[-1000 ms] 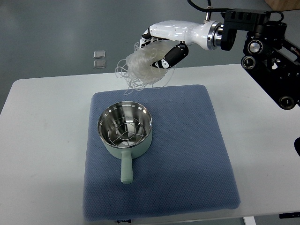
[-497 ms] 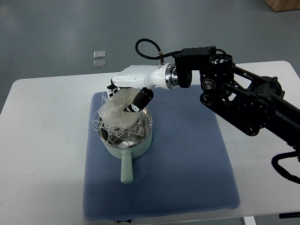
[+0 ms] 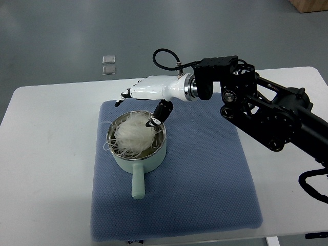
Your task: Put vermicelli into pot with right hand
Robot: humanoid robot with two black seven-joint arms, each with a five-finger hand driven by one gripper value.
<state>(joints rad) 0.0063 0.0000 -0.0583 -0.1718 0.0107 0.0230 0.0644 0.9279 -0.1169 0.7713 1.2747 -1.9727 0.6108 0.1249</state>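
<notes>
A white bundle of vermicelli [image 3: 132, 134] lies inside the pot [image 3: 136, 148], a pale green saucepan with a shiny steel inside, and it fills most of the bowl. A few thin loops spill over the rim on the pot's left side. The pot stands on a blue mat [image 3: 205, 174] that covers the middle of the white table [image 3: 41, 169], and its short handle [image 3: 137, 183] points toward the near edge of the mat. The right hand [image 3: 146, 97] comes in from the right on a black jointed arm [image 3: 271, 115] and hangs just above the far rim of the pot. Its white fingers [image 3: 128, 94] are spread and stretched out toward the left, holding nothing. The dark thumb [image 3: 160, 113] points down, and its tip sits just over the right part of the noodles, close to the rim; whether it touches the strands cannot be told from this view. The vermicelli is thus below the hand and slightly nearer the camera, free of the fingers. Beyond the table, on the grey floor [image 3: 61, 31], lie two small pale squares [image 3: 108, 64], one just behind the other.
</notes>
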